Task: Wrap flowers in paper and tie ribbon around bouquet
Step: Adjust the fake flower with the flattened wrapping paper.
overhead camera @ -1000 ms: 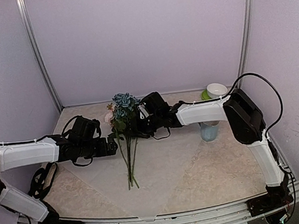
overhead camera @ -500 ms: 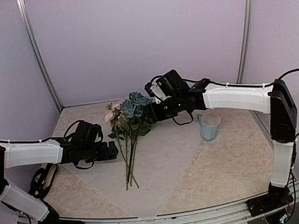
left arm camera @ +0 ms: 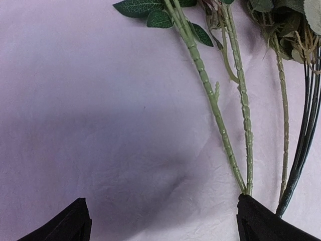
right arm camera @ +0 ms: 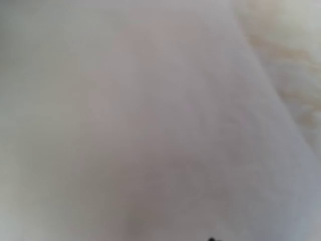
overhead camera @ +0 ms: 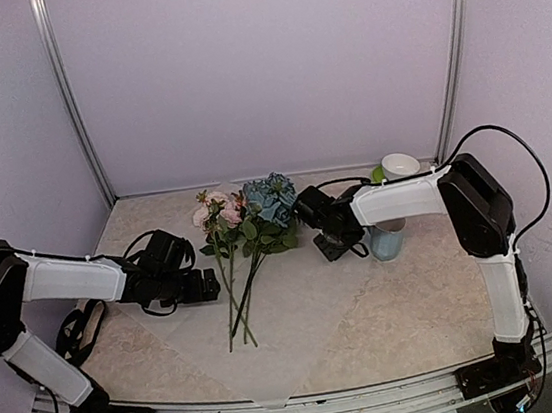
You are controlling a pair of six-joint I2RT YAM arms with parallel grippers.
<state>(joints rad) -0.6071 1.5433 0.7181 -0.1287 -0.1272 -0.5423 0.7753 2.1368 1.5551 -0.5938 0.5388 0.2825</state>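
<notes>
The flowers (overhead camera: 247,215) lie on the paper (overhead camera: 309,308), pink roses and a blue hydrangea head at the far end and stems running toward me. My left gripper (overhead camera: 213,285) rests low on the paper just left of the stems, open wide. In the left wrist view my left gripper (left arm camera: 163,226) has nothing between its fingers, and the green stems (left arm camera: 220,125) end against the right fingertip (left arm camera: 261,221). My right gripper (overhead camera: 330,250) points down at the paper right of the flower heads. Its wrist view shows blurred paper (right arm camera: 150,125) and a strip of marbled tabletop. The ribbon (overhead camera: 75,332) lies looped by the left arm.
A pale blue mug (overhead camera: 386,241) stands just right of my right gripper, off the sheet. A white and green bowl (overhead camera: 398,165) sits at the back right corner. Bare marbled tabletop (overhead camera: 438,297) surrounds the sheet, with walls close on three sides.
My right gripper left the flower heads, rose, then dropped to the paper on their right. The hydrangea head moved right and the bunch fanned out. The left gripper lowered toward the paper.
</notes>
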